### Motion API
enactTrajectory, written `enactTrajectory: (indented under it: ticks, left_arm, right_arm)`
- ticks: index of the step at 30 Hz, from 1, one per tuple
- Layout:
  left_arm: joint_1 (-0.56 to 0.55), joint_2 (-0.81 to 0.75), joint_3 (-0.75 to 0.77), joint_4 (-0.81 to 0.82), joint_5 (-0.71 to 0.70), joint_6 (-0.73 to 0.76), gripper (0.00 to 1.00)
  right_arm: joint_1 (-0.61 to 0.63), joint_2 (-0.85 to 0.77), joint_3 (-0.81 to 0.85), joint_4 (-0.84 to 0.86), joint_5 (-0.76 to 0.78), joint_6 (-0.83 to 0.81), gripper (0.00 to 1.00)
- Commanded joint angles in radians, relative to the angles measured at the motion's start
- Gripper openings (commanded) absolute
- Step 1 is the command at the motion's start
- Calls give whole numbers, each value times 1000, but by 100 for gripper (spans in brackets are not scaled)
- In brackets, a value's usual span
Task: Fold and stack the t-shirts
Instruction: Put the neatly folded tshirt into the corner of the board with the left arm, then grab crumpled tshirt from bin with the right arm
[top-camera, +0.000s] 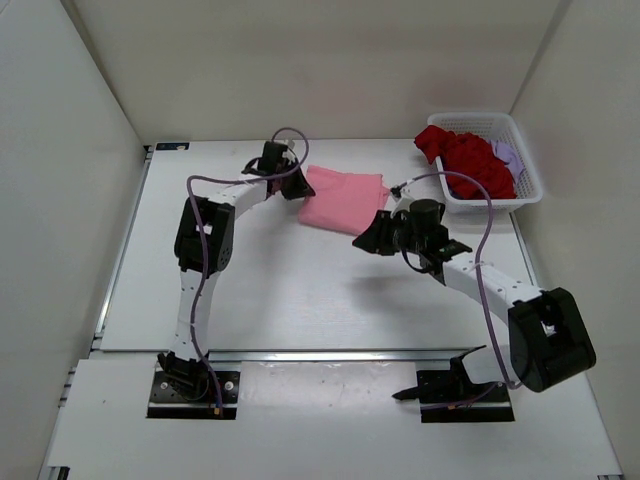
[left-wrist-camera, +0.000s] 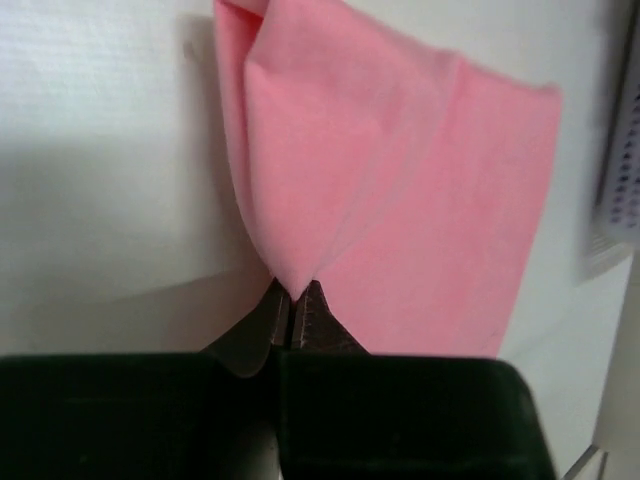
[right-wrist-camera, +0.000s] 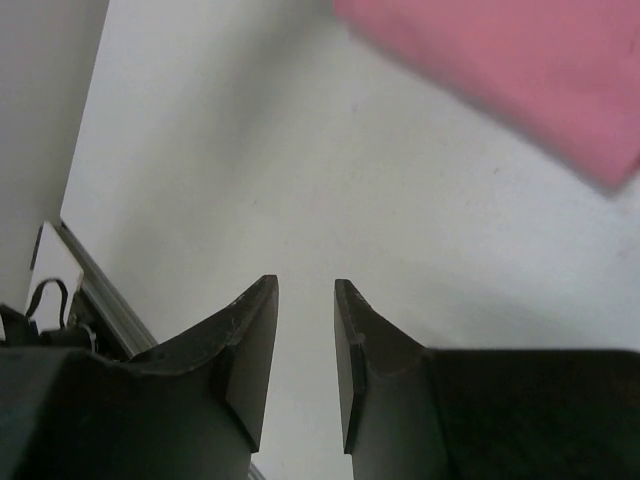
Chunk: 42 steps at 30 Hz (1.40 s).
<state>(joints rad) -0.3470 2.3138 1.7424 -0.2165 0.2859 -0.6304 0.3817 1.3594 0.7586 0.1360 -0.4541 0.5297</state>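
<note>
The pink t-shirt (top-camera: 345, 198) lies folded on the table, back of centre. My left gripper (top-camera: 297, 186) sits at its left edge, shut on a pinched-up peak of the pink t-shirt (left-wrist-camera: 400, 190); in the left wrist view the left gripper (left-wrist-camera: 294, 292) has its jaws closed on that peak. My right gripper (top-camera: 366, 240) hovers just off the shirt's near right corner, open and empty. The right wrist view has the right gripper (right-wrist-camera: 305, 284) over bare table, with the pink t-shirt (right-wrist-camera: 510, 70) at the top right. The dark red t-shirt (top-camera: 468, 160) and the lavender t-shirt (top-camera: 507, 154) are bunched in the basket.
A white mesh basket (top-camera: 528, 188) stands at the back right of the table. White walls enclose the table on three sides. A metal rail (top-camera: 300, 353) runs along the near edge, just beyond both arm bases.
</note>
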Motion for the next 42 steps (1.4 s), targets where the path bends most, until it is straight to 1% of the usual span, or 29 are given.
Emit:
enactTrajectory:
  ticks: [1,2,4,5,7,10,11,12,13,15,16,17,19,22,26,29,30,31,32,33,34,35,36,37,38,39,40,41,42]
  left_arm:
    - [133,-4,214,-111,-26,-3,0]
    - [158,4,248,-141,-66,24,0]
    - [254,15,354,-246,-134,83,0]
    - [275,10,355,-257,-163,78,0]
    - [389,-31,330,-241,-168,67,0]
    - [498,-126,102,-100,-136,-11,2]
    - [535,-140,57,-39,-139,-43,11]
    - [558,-174,-14,23,-128,-76,27]
    - [571,-195,-85,52,-122,-101,55]
    - [588,-211,-127,92,-94,-123,98]
    - [597,-214,-139,92,-87,-127,99]
    - [609,-229,-150,95,-103,-137,98]
    - [626,-273,-246,141,-125,-173,98]
    - [637,-347,-334,187,-168,-186,99]
    - [600,-404,-359,192,-194,-144,98]
    - [537,-441,-339,149,-202,-86,99]
    - [507,-462,-343,149,-223,-77,99]
    - [470,-476,-363,157,-229,-71,99]
    - [454,-494,-372,160,-225,-54,92]
    - [413,-505,-362,148,-218,-43,79]
    - [367,-514,-356,132,-206,-43,54]
    - [302,-518,-342,121,-180,-42,40]
    - [272,-515,-305,96,-171,-41,31]
    - [202,-508,-267,21,-178,-38,18]
    - [121,-504,-235,-72,-189,-31,12]
    - [79,-501,-200,-104,-214,-20,10]
    - [-11,-511,-190,-148,-224,-25,9]
    - [-88,-527,-219,-135,-238,-5,9]
    - [-115,-565,-280,-121,-241,-2,8]
  right_arm:
    - [29,-52,-94,65,-32,18,28]
    - [31,-55,-108,65,-37,24,28]
    - [25,-52,-139,89,-66,44,28]
    - [20,-43,-139,96,-67,50,28]
    - [35,-31,-131,94,-89,41,28]
    - [51,-2,-111,99,-124,30,27]
    - [55,12,-102,85,-135,32,27]
    - [60,24,-96,86,-144,21,27]
    - [65,29,-94,86,-146,18,27]
    - [77,27,-105,89,-159,23,27]
    - [80,32,-113,91,-152,23,27]
    - [79,29,-117,94,-159,24,28]
    - [86,21,-146,99,-164,30,27]
    - [71,14,-185,126,-170,46,27]
    - [62,6,-179,126,-158,44,26]
    - [72,9,-147,117,-127,44,17]
    - [80,13,-142,103,-100,44,6]
    - [80,23,-113,91,-80,43,0]
    - [86,27,-87,86,-61,47,0]
    - [88,38,-58,79,-22,47,0]
    - [89,44,-42,67,32,71,0]
    - [74,67,3,35,46,85,0]
    - [48,96,78,-4,78,101,0]
    - [7,131,158,-45,101,101,0]
    - [-12,145,200,-82,113,93,0]
    - [-47,180,285,-107,152,61,0]
    - [-82,194,333,-175,179,14,0]
    - [-127,248,451,-272,216,0,0]
    - [-154,294,549,-310,241,-8,0]
